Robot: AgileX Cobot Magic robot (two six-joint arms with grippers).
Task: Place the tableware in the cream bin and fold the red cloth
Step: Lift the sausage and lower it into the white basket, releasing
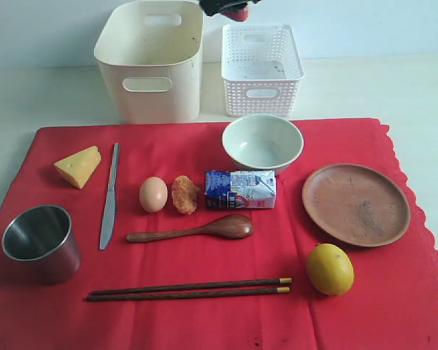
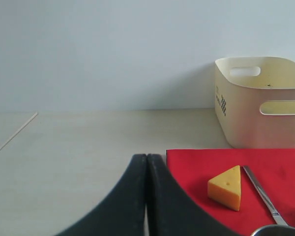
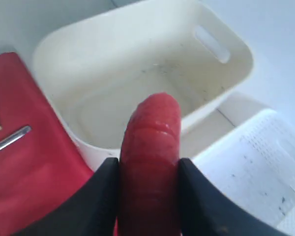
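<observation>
**Red sausage (image 3: 152, 128) above white basket (image 3: 152, 44)**

The cream bin sits just left of the right gripper (image 3: 148, 167), which clamps the red sausage; the bin's dark side print is unreadable. The left gripper (image 2: 146, 158) is pinched closed, empty, with the red cloth (image 2: 196, 162) just beside it.

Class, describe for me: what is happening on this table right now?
The right gripper holds a red sausage in the air by the cream bin and white lattice basket. The left gripper is shut and empty beside the red cloth. The tableware, from pale green bowl to chopsticks, lies on the cloth, none binned.
</observation>
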